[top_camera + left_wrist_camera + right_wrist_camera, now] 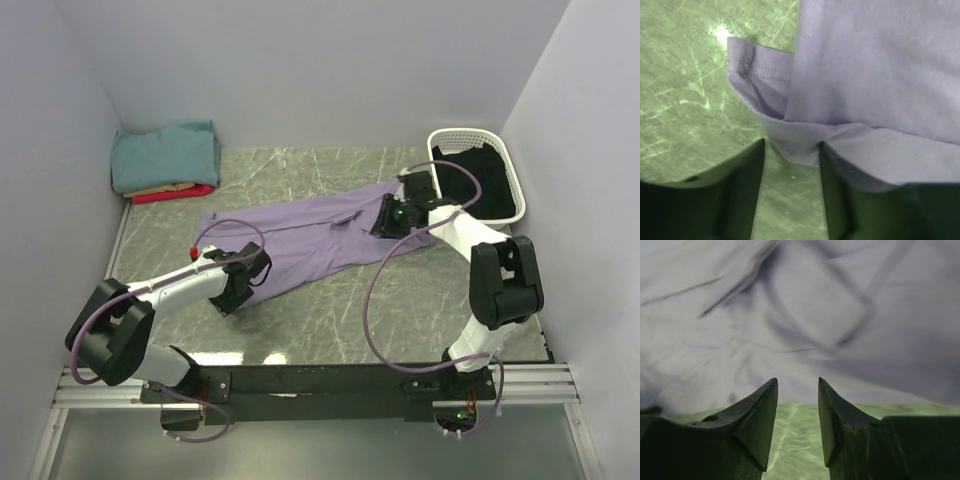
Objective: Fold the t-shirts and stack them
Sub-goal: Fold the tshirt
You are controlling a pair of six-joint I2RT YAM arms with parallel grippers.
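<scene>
Grey-green marbled bench point(330, 330), closed in by pale walls point(300, 60), carries four shirts. One lavender t-shirt point(310, 240) lies spread on a diagonal across the middle. Three folded ones are stacked in the far left corner: teal t-shirt point(165, 155) on top, tan t-shirt point(160, 188) under it, red t-shirt point(175, 196) lowest. One white basket point(470, 138) stands at the far right, with dark cloth point(480, 185) inside.

All three views show the fingers. The left end effector point(791, 145) is spread moderately wide at the shirt's near-left end, and a folded hem corner reaches into the gap unclamped. The right end effector point(797, 382) is narrowly parted at the far-right end, with bare bench between its tips and the cloth just beyond them. Bare bench shows near the arm bases and between the lavender shirt and the stack.
</scene>
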